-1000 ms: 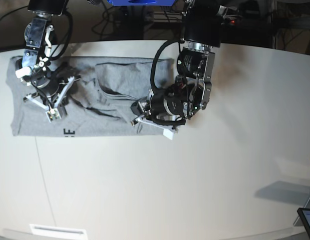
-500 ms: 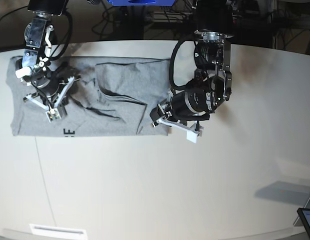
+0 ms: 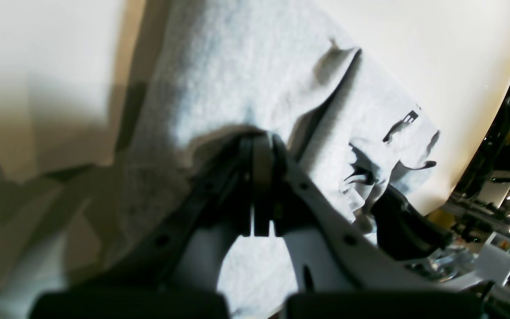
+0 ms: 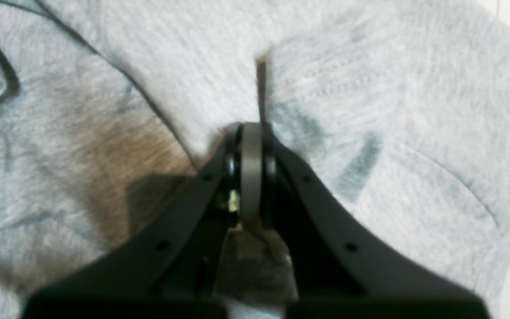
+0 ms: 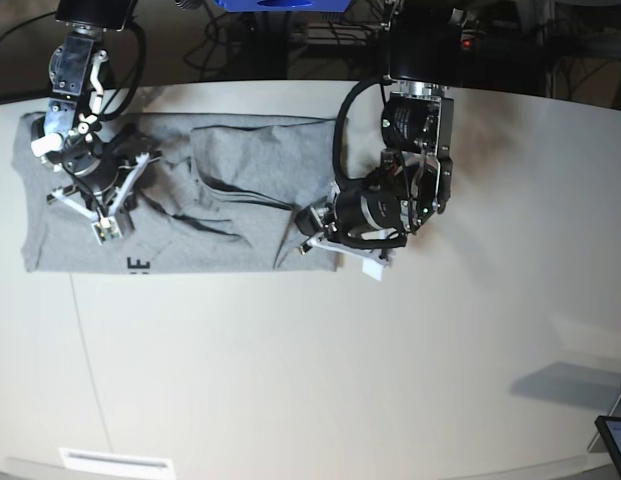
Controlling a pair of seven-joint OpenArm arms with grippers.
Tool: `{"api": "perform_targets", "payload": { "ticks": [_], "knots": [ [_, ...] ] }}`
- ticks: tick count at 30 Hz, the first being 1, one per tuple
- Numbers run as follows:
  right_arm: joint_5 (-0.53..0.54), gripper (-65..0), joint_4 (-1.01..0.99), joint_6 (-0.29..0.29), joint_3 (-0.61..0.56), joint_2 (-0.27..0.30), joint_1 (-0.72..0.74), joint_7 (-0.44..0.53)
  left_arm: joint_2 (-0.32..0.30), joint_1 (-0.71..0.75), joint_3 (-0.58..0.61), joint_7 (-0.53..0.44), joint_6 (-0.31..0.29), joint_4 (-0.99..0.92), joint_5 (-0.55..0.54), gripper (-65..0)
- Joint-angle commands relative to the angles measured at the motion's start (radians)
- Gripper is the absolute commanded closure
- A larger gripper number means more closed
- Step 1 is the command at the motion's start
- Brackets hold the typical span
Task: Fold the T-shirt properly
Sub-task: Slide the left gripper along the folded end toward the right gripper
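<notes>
We note a broad, smooth white table (image 5: 290, 380) with a thin seam line (image 5: 90, 370) on its near-left part. A white vent-like strip (image 5: 117, 462) lies at the near edge, and a dark tablet corner (image 5: 615, 440) shows at lower right.

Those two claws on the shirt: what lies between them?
Only rumpled T-shirt, seen in the base view, from the right claw across its folds to the left claw.

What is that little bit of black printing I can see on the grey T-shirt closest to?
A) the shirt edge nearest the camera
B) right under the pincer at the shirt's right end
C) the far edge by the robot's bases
A: in the base view the black print sits at the near edge of the T-shirt, toward its left end.
</notes>
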Motion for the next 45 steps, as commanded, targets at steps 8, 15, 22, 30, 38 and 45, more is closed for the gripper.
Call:
{"api": "perform_targets", "payload": {
  "ticks": [8,15,22,30,38,45],
  "knots": [
    [-0.020,0.0,-0.013,0.006,0.000,0.000,-0.008,-0.054,0.054,-0.061,0.032,-0.006,-0.006,-0.063,-0.022,0.0],
    [-0.020,0.0,-0.013,0.006,0.001,0.000,-0.008,-0.054,0.082,-0.084,0.088,-0.012,-0.006,-0.114,-0.022,0.0],
    [-0.020,0.0,-0.013,0.006,0.001,0.000,-0.008,-0.054,0.109,-0.126,0.091,-0.012,-0.006,-0.120,-0.018,0.0],
    [-0.020,0.0,-0.013,0.006,0.001,0.002,-0.008,-0.054,0.111,-0.182,0.094,-0.095,-0.039,-0.255,-0.022,0.0],
    [-0.020,0.0,-0.013,0.006,0.001,0.002,-0.007,-0.054,0.114,-0.225,0.229,-0.250,-0.133,-0.366,-0.022,0.0],
    [-0.020,0.0,-0.056,0.006,0.001,0.022,-0.002,-0.051,0.117,-0.238,0.239,-0.250,-0.133,-0.358,-0.024,0.0]
  ]
}}
